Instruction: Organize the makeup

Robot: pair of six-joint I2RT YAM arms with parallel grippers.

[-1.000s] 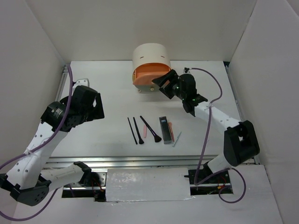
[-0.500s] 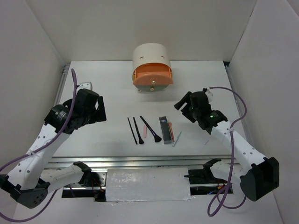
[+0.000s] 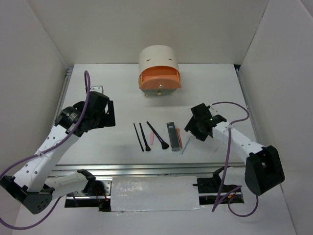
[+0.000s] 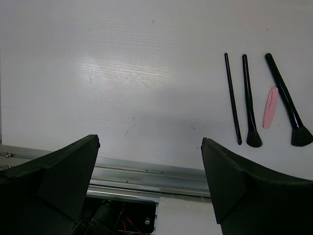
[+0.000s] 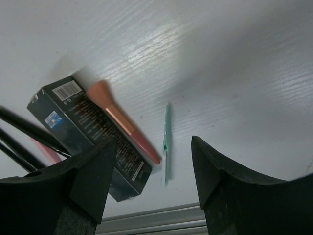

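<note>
Makeup lies in a row at the near middle of the white table (image 3: 122, 93), all flat. Left to right in the top view:
- thin black stick (image 3: 138, 137)
- small black brush (image 3: 145, 137)
- pink stick (image 3: 151, 138)
- black flared-head brush (image 3: 158, 135), angled, with its head at the near end
- dark grey box (image 3: 172, 136)
- salmon brush (image 3: 179, 137), right against the box's right side
- teal stick (image 3: 186, 145), just beside the salmon brush, a bit nearer and apart from it

Left gripper (image 3: 105, 115) is over bare table, well left of the row. Its jaws are wide apart with nothing between them. The left wrist view shows both fingers (image 4: 54, 176) spread. Beyond them are the thin black stick (image 4: 232, 98), small black brush (image 4: 249, 100), pink stick (image 4: 270, 107) and black flared-head brush (image 4: 288, 100), off to the right. A metal rail (image 4: 146, 171) runs along the near table edge.

Right gripper (image 3: 191, 128) is at the right end of the row, by the teal stick and salmon brush. Its jaws are open and hold nothing. In the right wrist view the fingers (image 5: 230, 186) frame the teal stick (image 5: 167, 142). The salmon brush (image 5: 122, 120) and dark grey box (image 5: 93, 129) sit just left of it. No contact with any item is visible.

Cream organizer (image 3: 157, 59) stands at the far middle, well apart from the row. Its orange drawer (image 3: 160, 81) is pulled open toward the near side.
</note>
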